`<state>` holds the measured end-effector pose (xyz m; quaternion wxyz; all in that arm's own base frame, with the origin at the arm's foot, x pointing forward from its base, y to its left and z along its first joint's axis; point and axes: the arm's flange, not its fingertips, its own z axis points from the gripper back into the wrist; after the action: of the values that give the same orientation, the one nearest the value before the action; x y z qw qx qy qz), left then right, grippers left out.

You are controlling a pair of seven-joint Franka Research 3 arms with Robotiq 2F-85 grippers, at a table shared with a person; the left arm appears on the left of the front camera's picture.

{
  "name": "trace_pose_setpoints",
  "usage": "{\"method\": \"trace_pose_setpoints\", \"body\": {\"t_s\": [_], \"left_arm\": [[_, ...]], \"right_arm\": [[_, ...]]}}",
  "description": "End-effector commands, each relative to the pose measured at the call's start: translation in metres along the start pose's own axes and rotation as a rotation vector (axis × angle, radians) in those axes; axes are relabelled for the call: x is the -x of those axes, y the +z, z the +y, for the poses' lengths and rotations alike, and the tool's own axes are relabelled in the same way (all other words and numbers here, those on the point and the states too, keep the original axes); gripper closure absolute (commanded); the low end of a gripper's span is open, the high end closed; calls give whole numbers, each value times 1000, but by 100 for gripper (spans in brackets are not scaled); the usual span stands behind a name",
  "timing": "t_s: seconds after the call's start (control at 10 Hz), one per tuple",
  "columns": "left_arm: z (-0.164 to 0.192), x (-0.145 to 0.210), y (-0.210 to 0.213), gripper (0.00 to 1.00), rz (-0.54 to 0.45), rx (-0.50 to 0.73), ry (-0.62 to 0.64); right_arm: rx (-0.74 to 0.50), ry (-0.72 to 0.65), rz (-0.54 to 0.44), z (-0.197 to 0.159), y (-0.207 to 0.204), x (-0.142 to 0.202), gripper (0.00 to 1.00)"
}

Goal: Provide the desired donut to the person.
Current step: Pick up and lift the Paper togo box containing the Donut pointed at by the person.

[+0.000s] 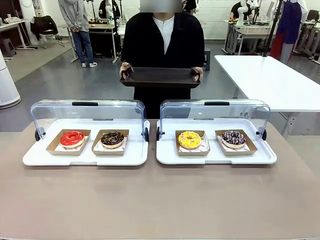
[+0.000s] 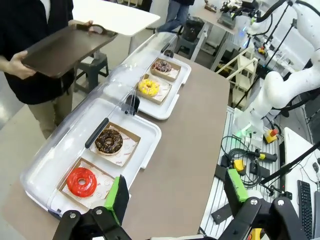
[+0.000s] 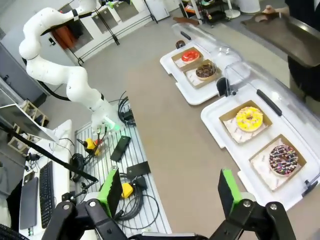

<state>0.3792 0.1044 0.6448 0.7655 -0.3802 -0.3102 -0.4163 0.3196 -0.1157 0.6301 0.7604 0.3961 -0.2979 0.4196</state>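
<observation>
Red donut [image 1: 72, 138], chocolate donut [image 1: 112, 139], yellow donut [image 1: 189, 139], sprinkled donut [image 1: 234, 138]: one row across the middle of the front view. Each sits in a cardboard holder [image 1: 54, 148], two to a white tray [image 1: 85, 160], with the clear lids [image 1: 85, 112] tipped up behind.

I can't tell which one is wanted. The person [image 1: 162, 40], top centre, grips a dark serving tray [image 1: 160, 76] by both ends and points at nothing.

Donuts are round, so approach angle is free.

Left gripper [image 2: 177, 192] is wide open and holds nothing. In its view red lies lower left, just beside one pad, with chocolate above it.

Right gripper [image 3: 169, 190] is also wide open and holds nothing. Yellow and sprinkled lie right of it, further off.

My call: left arm for red or chocolate, right arm for the other pair. Both wrists sit high and back, off the table.
</observation>
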Motion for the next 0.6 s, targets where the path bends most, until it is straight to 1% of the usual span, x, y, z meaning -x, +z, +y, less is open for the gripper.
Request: {"method": "trace_pose_setpoints", "body": {"t_s": [0.0, 0.5], "left_arm": [[3, 3, -7, 0, 57, -31, -36], [10, 9, -17, 0, 140, -80, -13]], "right_arm": [[-10, 21, -5, 0, -5, -2, 0], [-20, 20, 7, 0, -11, -3, 0]]}}
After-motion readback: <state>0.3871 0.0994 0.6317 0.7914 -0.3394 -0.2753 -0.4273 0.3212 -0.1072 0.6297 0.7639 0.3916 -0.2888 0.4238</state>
